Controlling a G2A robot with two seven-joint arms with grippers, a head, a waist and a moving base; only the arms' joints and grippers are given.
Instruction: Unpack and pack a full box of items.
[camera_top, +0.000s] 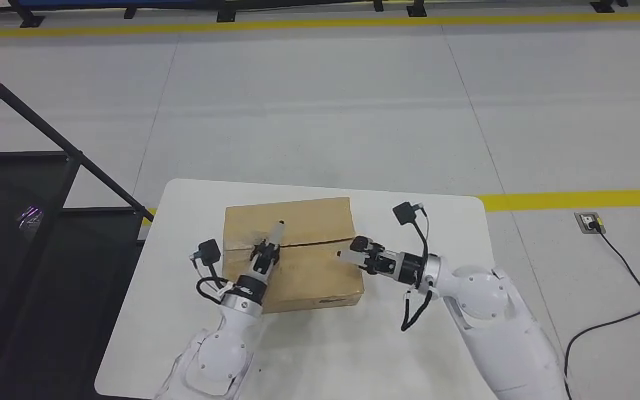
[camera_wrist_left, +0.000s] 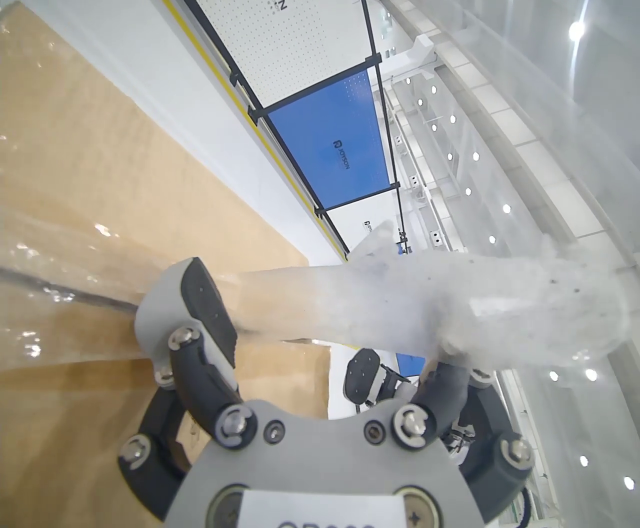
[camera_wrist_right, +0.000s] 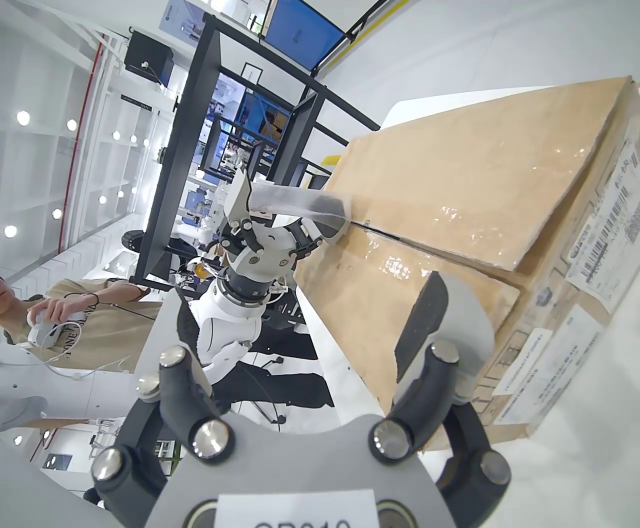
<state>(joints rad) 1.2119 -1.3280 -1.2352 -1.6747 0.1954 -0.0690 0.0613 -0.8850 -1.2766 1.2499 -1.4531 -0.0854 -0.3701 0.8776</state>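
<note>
From above: box (camera_top: 310, 220) closed on the white table (camera_top: 330, 350), long side toward the robot and within reach of both arms, presumably so as to be worked from two sides; left gripper (camera_top: 268, 250) over the middle seam (camera_top: 315, 241), with a pale strip of tape (camera_top: 277, 232) standing up from it; right gripper (camera_top: 352, 249) at the box's right end, level with the seam, likely there to steady the box against the pull or to take a flap next.

From the left wrist: tape (camera_wrist_left: 425, 295) peeled up off the seam (camera_wrist_left: 50, 290) and stretched across the left gripper (camera_wrist_left: 325, 325), lifted clear of the cardboard, probably to free the flaps; fingers set wide apart, not pinched together; one dark pad (camera_wrist_left: 207, 310) bare and just above the box top (camera_wrist_left: 100, 200), the other finger buried under a crumpled wad of the strip, seemingly stuck to it rather than clamped; judged, then, as spread wide with tape clinging.

From the right wrist: box (camera_wrist_right: 450, 175) with flaps down; one end of the tape (camera_wrist_right: 290, 200) fastened at the seam (camera_wrist_right: 400, 240), the rest bridging the left gripper's (camera_wrist_right: 280, 220) spread fingertips; right gripper (camera_wrist_right: 310, 320) wide apart and holding nothing, one finger (camera_wrist_right: 440, 320) at the top edge of the box's near end, above the labels (camera_wrist_right: 575, 300), touching or just short of it, cannot tell which; the other finger up in the air above the first; unpacking judged barely begun, with nothing yet out of the box.
</note>
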